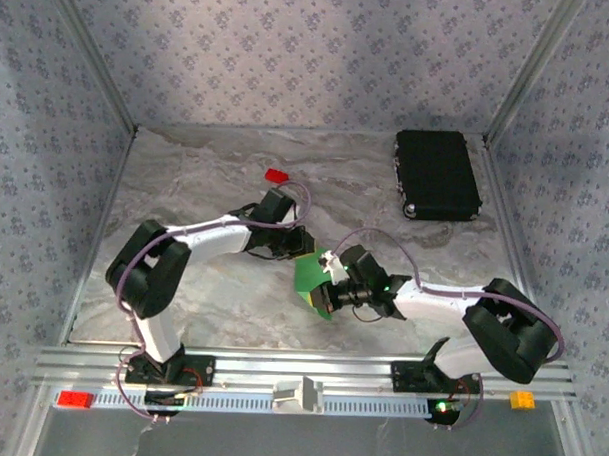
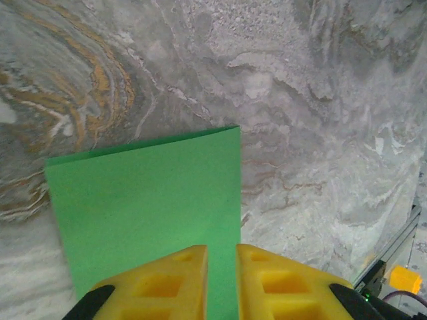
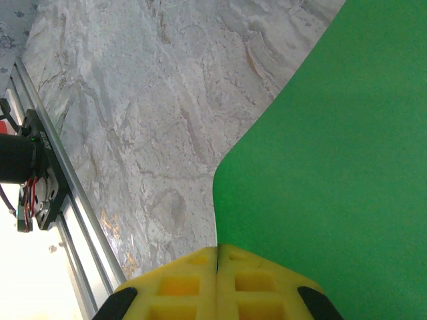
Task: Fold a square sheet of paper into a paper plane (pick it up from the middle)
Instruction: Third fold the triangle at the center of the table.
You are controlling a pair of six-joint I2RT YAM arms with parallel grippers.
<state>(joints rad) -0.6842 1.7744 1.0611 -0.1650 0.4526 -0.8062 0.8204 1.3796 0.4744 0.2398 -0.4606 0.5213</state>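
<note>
The square sheet of paper [image 1: 308, 276] is bright green and hangs tilted just above the marble table, between my two grippers. My right gripper [image 1: 327, 286] is on its near right side. In the right wrist view the yellow fingers [image 3: 217, 252] are pressed together with the sheet's edge [image 3: 333, 167] coming out of their seam. My left gripper [image 1: 296, 253] reaches in from the far left. Its jaws [image 2: 222, 257] stand a narrow gap apart over the sheet [image 2: 147, 207], near its right edge, and green shows through the gap. The paper plane is out of view.
A black rectangular case [image 1: 437, 175] lies at the back right and a small red block [image 1: 276, 175] at the back middle. The metal rail [image 1: 299, 373] runs along the near edge with both arm bases on it. Patterned walls close three sides.
</note>
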